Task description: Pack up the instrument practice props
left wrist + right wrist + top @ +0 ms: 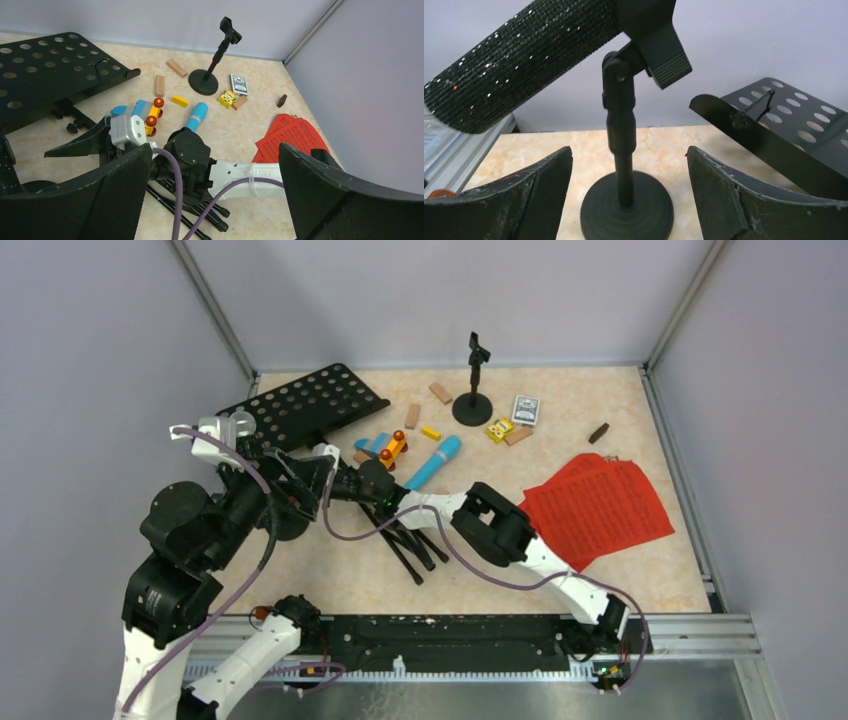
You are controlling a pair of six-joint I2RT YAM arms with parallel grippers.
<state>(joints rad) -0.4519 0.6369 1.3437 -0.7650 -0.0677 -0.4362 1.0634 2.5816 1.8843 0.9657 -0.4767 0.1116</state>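
Left gripper (215, 150): fingers spreading wide, gripping nothing.
Near mic holder (626, 205): standing upright between the right gripper (629, 150) fingers, which are gaping apart; carrying the tilted black microphone (524, 55).
Music desk (305, 405): lying just beside, crowding that gripper.
Tripod legs (410, 545): lying under the right arm (500, 530).
Toy vehicle (392, 448): sitting mid-table.
Blue microphone (435, 462): lying beside it.
Far mic holder (472, 408): standing among wooden blocks (441, 392).
Red pages (600, 508): lying far right.

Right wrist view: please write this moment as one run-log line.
right gripper open, facing mic holder stem | black microphone clipped in holder, tilted | left gripper open, empty
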